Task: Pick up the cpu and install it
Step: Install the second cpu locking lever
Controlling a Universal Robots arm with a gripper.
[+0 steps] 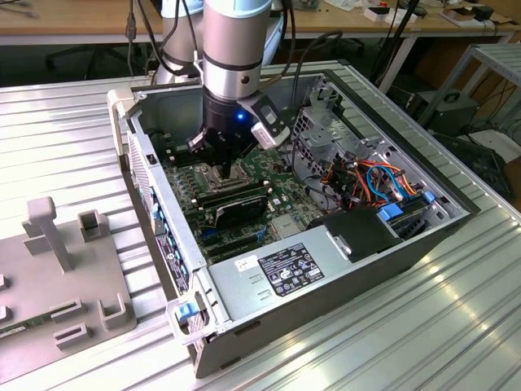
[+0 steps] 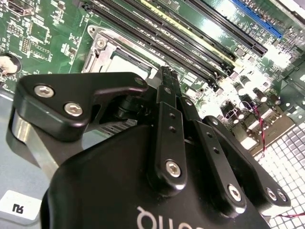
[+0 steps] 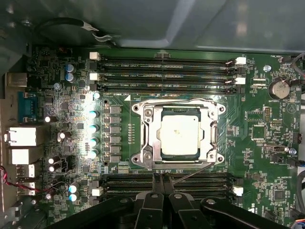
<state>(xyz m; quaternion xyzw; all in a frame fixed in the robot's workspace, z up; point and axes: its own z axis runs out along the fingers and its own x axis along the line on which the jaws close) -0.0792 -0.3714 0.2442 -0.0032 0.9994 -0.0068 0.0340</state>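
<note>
Shut claw [image 3: 159, 183] just beside socketed cpu [image 3: 179, 134].

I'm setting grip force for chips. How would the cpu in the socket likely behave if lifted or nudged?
The cpu looks like a flat, stiff metal-topped square, so it probably won't flex. Its smooth top may be slippery. It lies inside the socket frame, so a sideways nudge would likely be blocked rather than slide it.

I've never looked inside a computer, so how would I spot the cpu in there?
Look into the open computer case at the green motherboard, just under the gripper. Between two banks of long black memory slots sits a metal frame. The cpu is the flat, dull silver square lying inside that frame.
</note>
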